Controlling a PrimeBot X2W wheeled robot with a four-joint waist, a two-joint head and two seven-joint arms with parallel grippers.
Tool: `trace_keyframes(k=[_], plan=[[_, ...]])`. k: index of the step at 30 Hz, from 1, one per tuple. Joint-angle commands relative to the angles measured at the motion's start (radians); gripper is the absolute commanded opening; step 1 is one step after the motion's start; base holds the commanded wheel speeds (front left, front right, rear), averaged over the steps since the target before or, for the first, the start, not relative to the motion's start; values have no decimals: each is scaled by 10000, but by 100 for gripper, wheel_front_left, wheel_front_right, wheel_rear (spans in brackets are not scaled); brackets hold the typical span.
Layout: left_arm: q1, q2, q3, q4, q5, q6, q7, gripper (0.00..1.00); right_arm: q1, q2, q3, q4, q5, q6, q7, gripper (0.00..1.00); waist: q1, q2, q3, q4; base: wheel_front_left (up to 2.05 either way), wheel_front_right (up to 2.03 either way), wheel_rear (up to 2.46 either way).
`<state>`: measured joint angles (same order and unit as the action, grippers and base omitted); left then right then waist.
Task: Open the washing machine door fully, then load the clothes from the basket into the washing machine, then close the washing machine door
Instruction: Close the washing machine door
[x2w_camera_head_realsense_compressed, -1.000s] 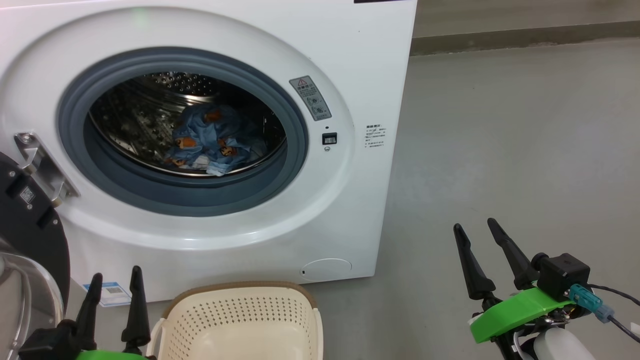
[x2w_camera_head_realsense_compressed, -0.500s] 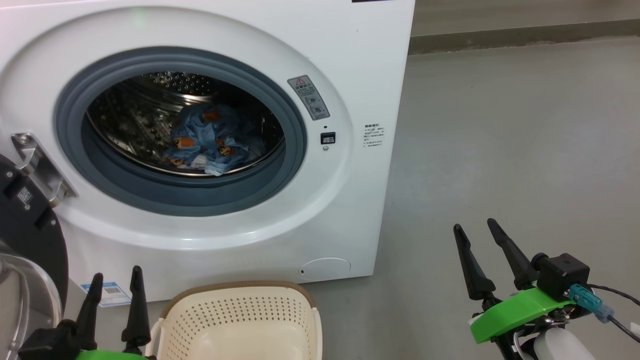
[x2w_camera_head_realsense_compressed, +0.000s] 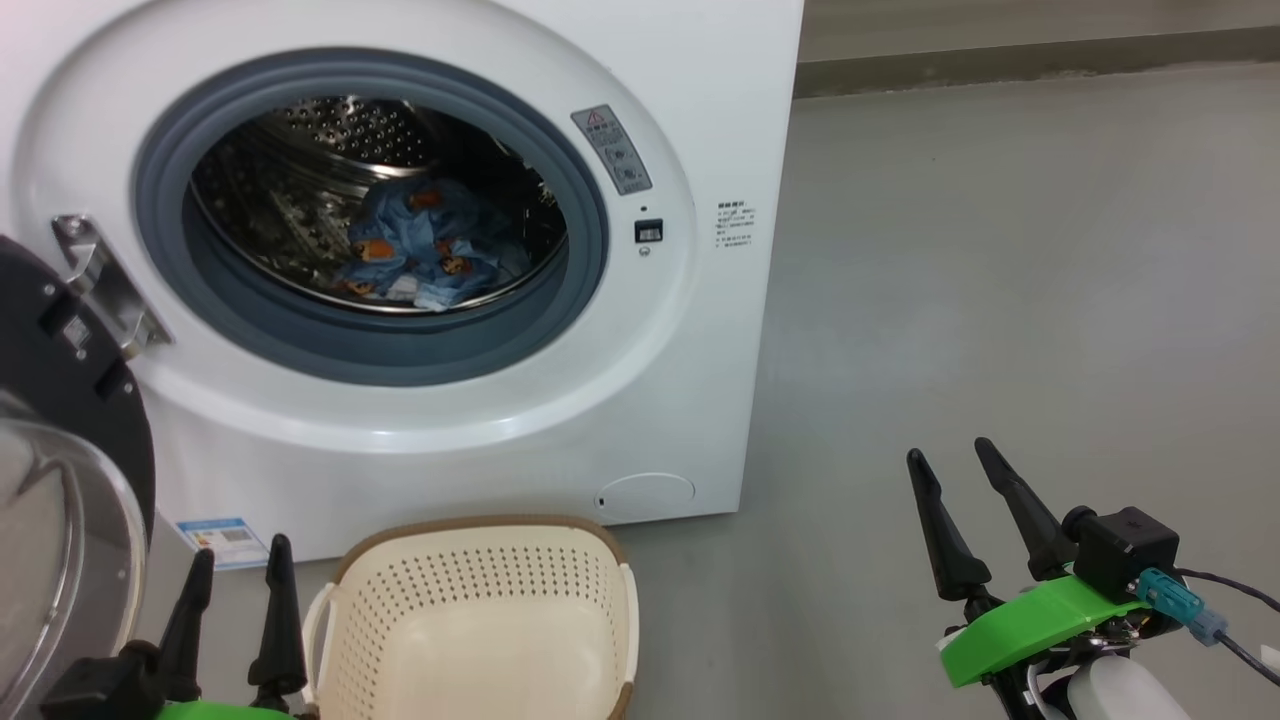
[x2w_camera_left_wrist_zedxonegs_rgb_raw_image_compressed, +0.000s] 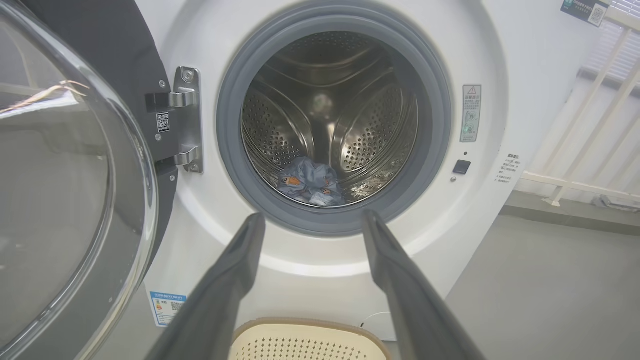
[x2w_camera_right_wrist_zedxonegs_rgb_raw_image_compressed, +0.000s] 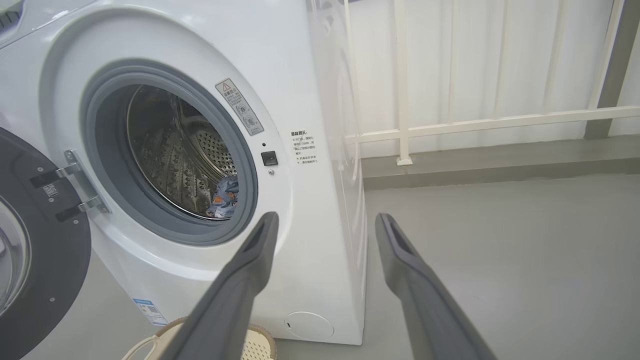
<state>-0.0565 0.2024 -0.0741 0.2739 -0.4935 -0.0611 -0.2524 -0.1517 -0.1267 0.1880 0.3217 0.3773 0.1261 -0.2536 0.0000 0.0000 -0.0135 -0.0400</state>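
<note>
The white washing machine (x2w_camera_head_realsense_compressed: 700, 100) stands with its round black-rimmed door (x2w_camera_head_realsense_compressed: 60, 400) swung wide open to the left, glass bowl facing out. Light blue clothes (x2w_camera_head_realsense_compressed: 425, 245) with orange faces lie inside the steel drum; the left wrist view (x2w_camera_left_wrist_zedxonegs_rgb_raw_image_compressed: 310, 182) and the right wrist view (x2w_camera_right_wrist_zedxonegs_rgb_raw_image_compressed: 226, 196) show the same clothes. The cream basket (x2w_camera_head_realsense_compressed: 480, 620) sits on the floor before the machine, nothing in it. My left gripper (x2w_camera_head_realsense_compressed: 240, 560) is open beside the basket's left rim. My right gripper (x2w_camera_head_realsense_compressed: 950, 455) is open over bare floor, right of the machine.
Grey floor (x2w_camera_head_realsense_compressed: 1000, 300) stretches to the right of the machine. A white railing (x2w_camera_right_wrist_zedxonegs_rgb_raw_image_compressed: 475, 122) and a wall run behind it. The open door (x2w_camera_left_wrist_zedxonegs_rgb_raw_image_compressed: 75, 175) takes up the space at my left.
I have backed away a little, so the machine and basket sit higher in the picture. Both grippers keep their places in the picture and stay open.
</note>
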Motion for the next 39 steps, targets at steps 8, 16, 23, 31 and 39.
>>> trace_keyframes(k=[8,16,23,31,39], plan=[[-265,240,267,-229,-20,43,-86,100,-277,-59,184,-233,34,46,-82,100,0,0,7,25,-75,75,0],[-243,258,237,-258,-31,71,-87,100,-270,-42,189,-223,40,46,-82,100,0,0,23,12,-2,2,0],[-262,279,192,-242,-55,92,-87,100,-280,-35,191,-200,38,46,-82,100,0,0,42,26,0,0,0],[-265,279,139,-221,-73,123,-88,100,-289,-46,211,-176,37,46,-82,100,0,0,23,77,0,0,0],[-258,266,82,-216,-65,171,-89,100,-309,-101,257,-161,56,46,-82,100,0,0,-25,123,0,0,0]])
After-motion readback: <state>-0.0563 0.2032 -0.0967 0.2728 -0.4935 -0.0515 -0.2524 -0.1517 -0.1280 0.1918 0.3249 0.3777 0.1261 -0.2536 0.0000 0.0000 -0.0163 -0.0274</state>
